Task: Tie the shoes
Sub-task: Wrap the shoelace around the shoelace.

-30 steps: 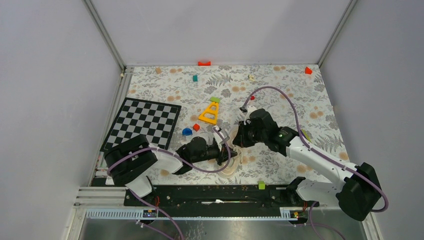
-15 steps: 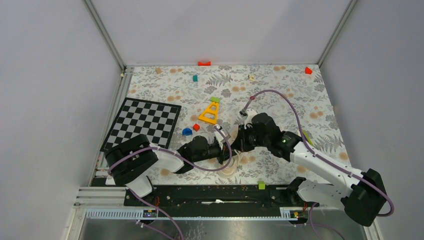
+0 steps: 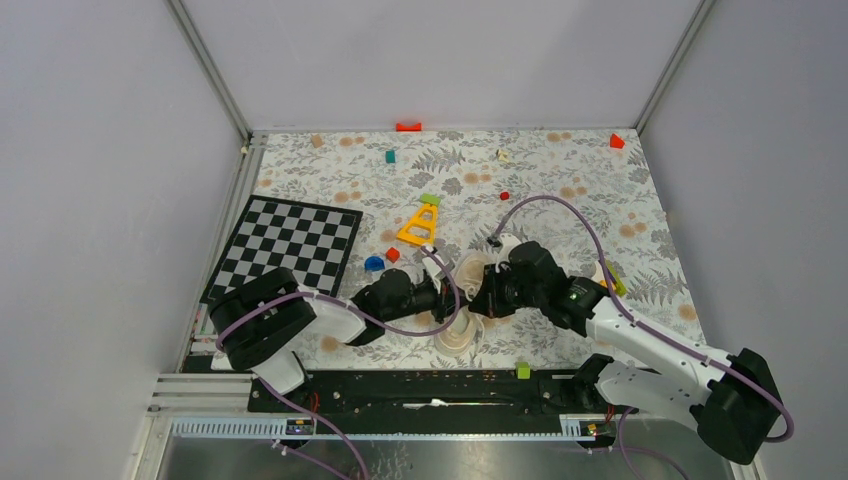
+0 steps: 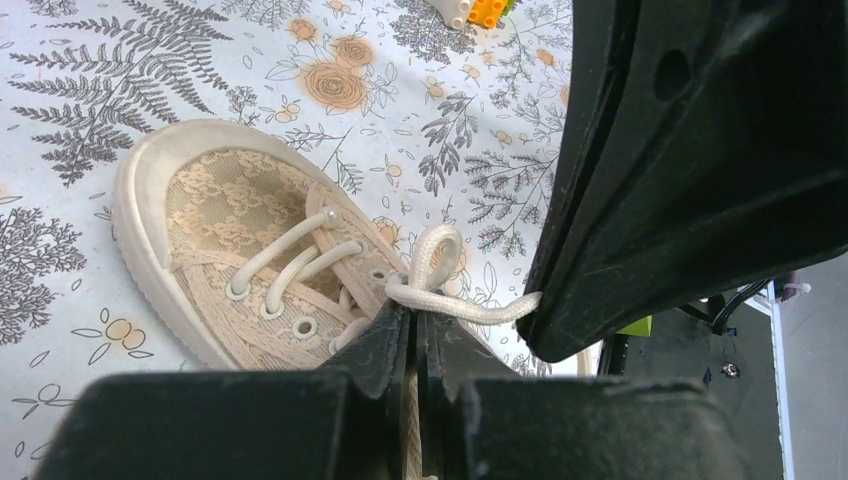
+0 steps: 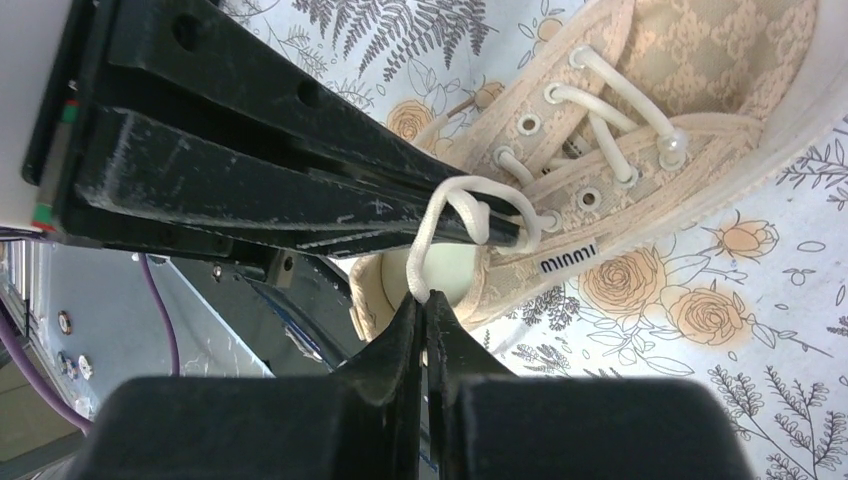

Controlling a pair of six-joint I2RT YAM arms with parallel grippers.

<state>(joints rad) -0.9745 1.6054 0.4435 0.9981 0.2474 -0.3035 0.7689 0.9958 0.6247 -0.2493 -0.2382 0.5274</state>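
Observation:
The shoe (image 3: 457,338) is a cream lace-fabric sneaker lying on the floral cloth between both arms, partly hidden under them from above. In the left wrist view its toe (image 4: 220,225) points up-left. My left gripper (image 4: 418,318) is shut on a pale lace loop (image 4: 432,262) that crosses to the right gripper's black fingers (image 4: 700,180). In the right wrist view my right gripper (image 5: 426,302) is shut on a lace strand (image 5: 445,225), which loops over the left gripper's fingers (image 5: 300,170) beside the shoe (image 5: 690,90). From above, the left gripper (image 3: 447,300) and right gripper (image 3: 478,300) almost meet.
A chessboard mat (image 3: 288,245) lies at the left. A yellow triangular toy (image 3: 419,225), a blue piece (image 3: 374,263) and a red block (image 3: 392,254) sit to the left of the shoe. Small blocks are scattered along the far edge, and a green block (image 3: 522,370) sits by the front rail.
The right arm has moved slightly nearer, keeping its gripper close to the left one over the shoe. The shoe's toe now shows behind the grippers. Both stay shut.

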